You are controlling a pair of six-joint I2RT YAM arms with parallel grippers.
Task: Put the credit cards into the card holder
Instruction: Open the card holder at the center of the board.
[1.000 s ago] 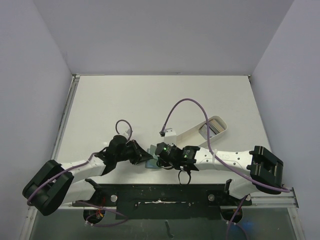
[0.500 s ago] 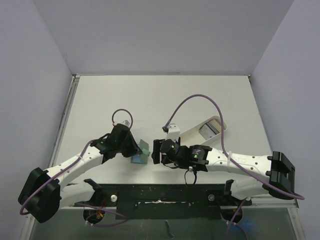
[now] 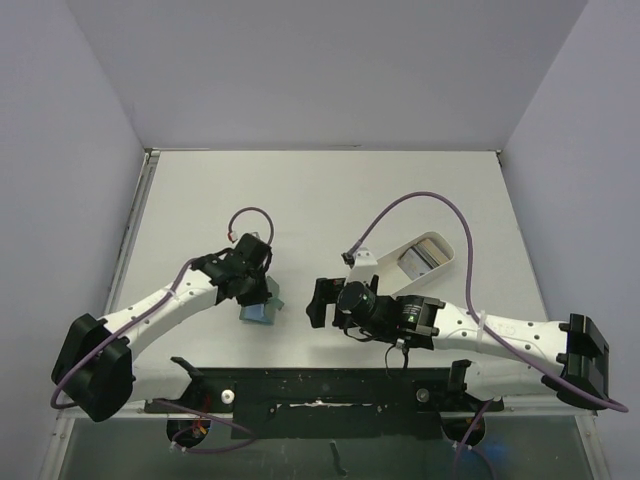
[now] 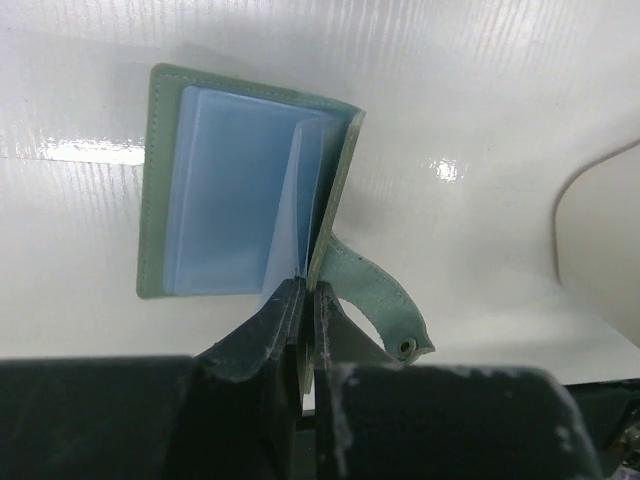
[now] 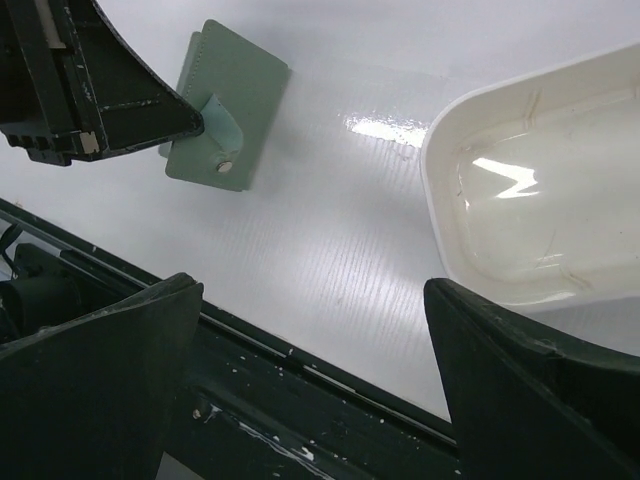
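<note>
- Left gripper [image 4: 303,300] is pinched shut on the near edge of the card holder [image 4: 230,190], its jaws closed to a thin slit.
- The card holder hangs open past the fingertips, with the pale blue slots facing the left wrist camera and a grey-green border along the top and left.
- Its snap strap [image 4: 375,305] sticks out to the right, beside the fingers.
- Right gripper [image 5: 310,290] stands spread wide and holds nothing.
- A stretch of white table [image 5: 340,200] separates the card holder from the white tray [image 5: 440,150]; the right gripper's gap faces it.
- From above, the credit cards [image 3: 418,262] show as a greyish patch inside the tray, well apart from the card holder.
- The black rail [image 5: 300,390] bounds the near table edge, close below the right gripper.
</note>
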